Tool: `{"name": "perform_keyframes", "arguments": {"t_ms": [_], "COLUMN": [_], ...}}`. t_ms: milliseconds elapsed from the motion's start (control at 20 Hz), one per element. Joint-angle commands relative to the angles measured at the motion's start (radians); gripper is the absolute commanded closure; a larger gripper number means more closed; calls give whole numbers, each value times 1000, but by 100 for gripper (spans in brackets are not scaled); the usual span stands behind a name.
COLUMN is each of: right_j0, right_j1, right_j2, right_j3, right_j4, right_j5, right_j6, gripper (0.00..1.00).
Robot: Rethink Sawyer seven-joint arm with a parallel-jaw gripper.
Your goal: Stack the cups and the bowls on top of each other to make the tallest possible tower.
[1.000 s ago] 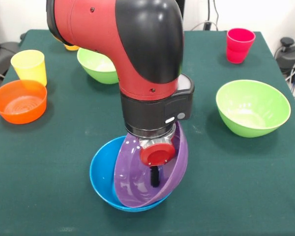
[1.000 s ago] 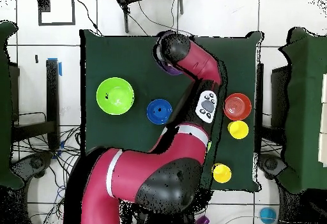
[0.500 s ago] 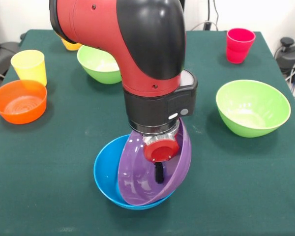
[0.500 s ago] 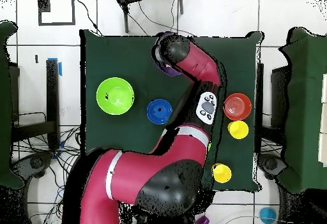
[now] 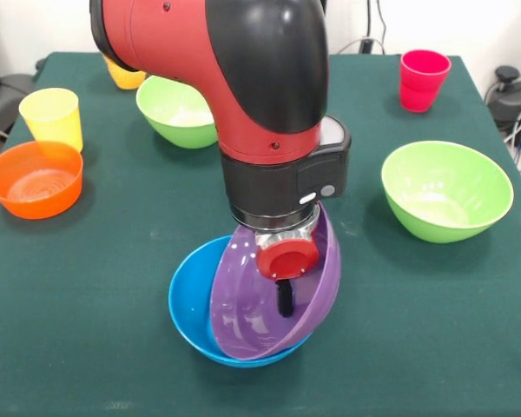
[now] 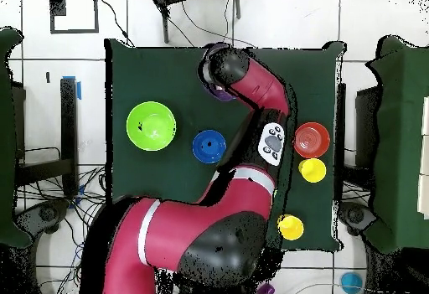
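My gripper reaches down into the wide purple bowl. One black finger is inside it and the other is hidden behind its far wall, so the gripper is shut on that wall. The purple bowl is steeply tilted and sits inside the large blue bowl near the table's front edge. Two large light green bowls stand apart, with the small orange bowl at the left. The yellow cup, orange-yellow cup and red cup stand loose. The small blue bowl shows only in the overhead view.
In the overhead view the arm covers the purple bowl except for a sliver. One green bowl, the orange bowl and two yellow cups also show there. Cables and gear lie beyond the table's edges.
The gripper has shifted a little to the right in the front view. The purple bowl and the blue bowl under it have slid along with it.
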Motion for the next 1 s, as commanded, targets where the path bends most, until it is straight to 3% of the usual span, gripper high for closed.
{"name": "perform_keyframes", "arguments": {"t_ms": [50,400,1000], "right_j0": [22,16,-25], "right_j1": [-37,-69,-39], "right_j2": [158,174,138], "right_j3": [142,184,60], "right_j4": [-83,-91,-148], "right_j5": [7,-3,97], "right_j6": [-72,-83,-74], "gripper": [0,0,0]}}
